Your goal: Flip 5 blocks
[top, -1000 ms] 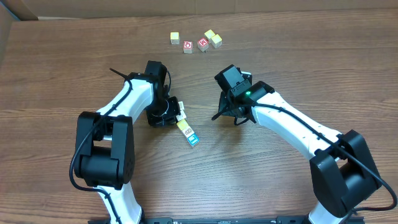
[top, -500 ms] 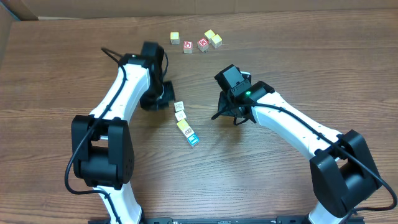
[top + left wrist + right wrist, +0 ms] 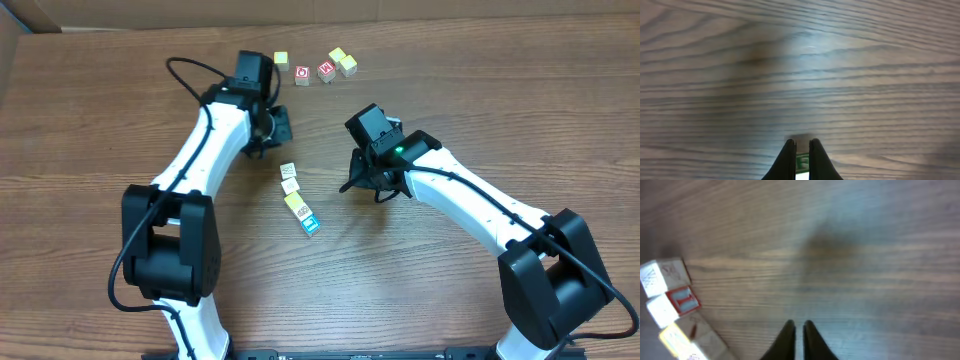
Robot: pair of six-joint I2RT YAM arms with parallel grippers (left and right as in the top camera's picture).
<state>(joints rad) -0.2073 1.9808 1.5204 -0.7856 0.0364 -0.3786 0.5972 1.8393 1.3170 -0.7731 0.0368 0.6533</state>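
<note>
Five blocks lie in a slanted line mid-table: a cream one [image 3: 288, 171], another cream one [image 3: 291, 186], a yellow one, one more cream one and a blue one [image 3: 310, 223]. My left gripper [image 3: 284, 126] hovers beyond that line; in the left wrist view the left gripper [image 3: 802, 146] is shut and empty, with a small block with a green print [image 3: 802, 161] beyond the fingertips. My right gripper [image 3: 348, 187] sits to the right of the line, apart from it. In the right wrist view the right gripper [image 3: 799, 326] is shut with nothing between the fingers, and the line of blocks [image 3: 662, 275] shows at the left edge.
At the far side stand a pale yellow cube [image 3: 281, 61], two red-faced cubes [image 3: 302, 75] [image 3: 326, 70] and two cream-yellow cubes [image 3: 338, 56] [image 3: 347, 66]. The brown wood-grain table [image 3: 450, 110] stretches to the right. A cardboard wall runs along the back.
My left arm has swung away from the line of blocks toward the far side of the table. The right arm has stayed where it was.
</note>
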